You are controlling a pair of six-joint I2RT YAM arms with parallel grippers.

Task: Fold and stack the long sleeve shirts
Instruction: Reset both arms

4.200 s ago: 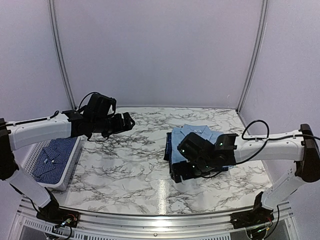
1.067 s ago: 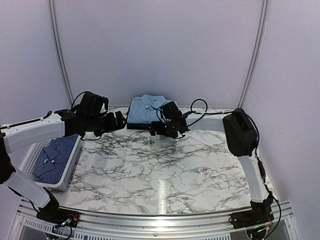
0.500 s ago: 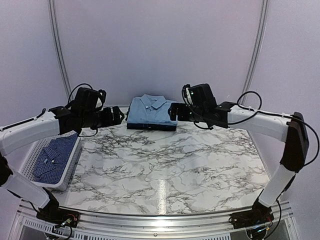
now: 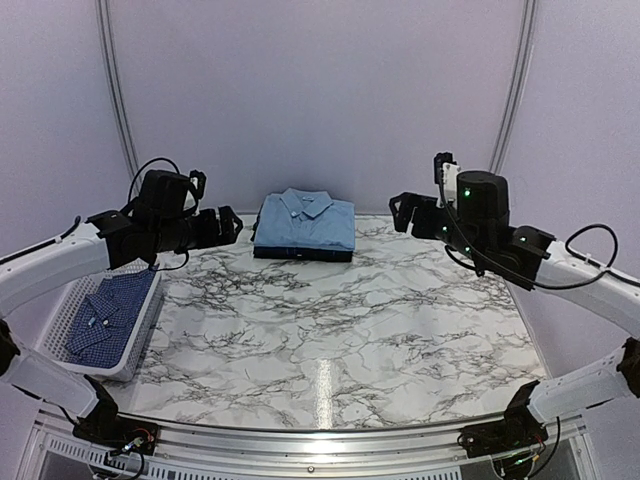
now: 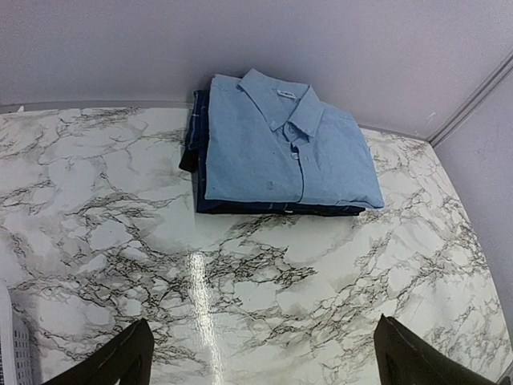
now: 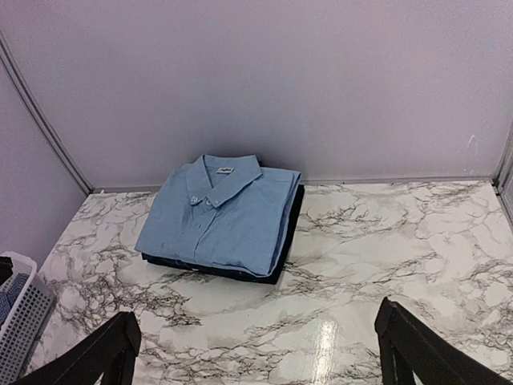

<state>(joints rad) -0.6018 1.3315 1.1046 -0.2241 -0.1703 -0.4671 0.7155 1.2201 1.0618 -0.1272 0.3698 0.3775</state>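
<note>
Top external: light blue shirt folded rectangular atop navy plaid shirt; left gripper, right gripper gape wide, empty

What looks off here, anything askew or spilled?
Nothing much. The light blue shirt sits slightly offset on the navy plaid shirt, whose edge peeks out. The check shirt lies loosely bundled in the basket, not yet stacked. No spills.

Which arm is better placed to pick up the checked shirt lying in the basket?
Left. The blue-and-white checked shirt lies in the white basket at the table's left edge, beneath the left arm, whose left gripper is open. The right gripper, also open, hangs across the table on the far right.
</note>
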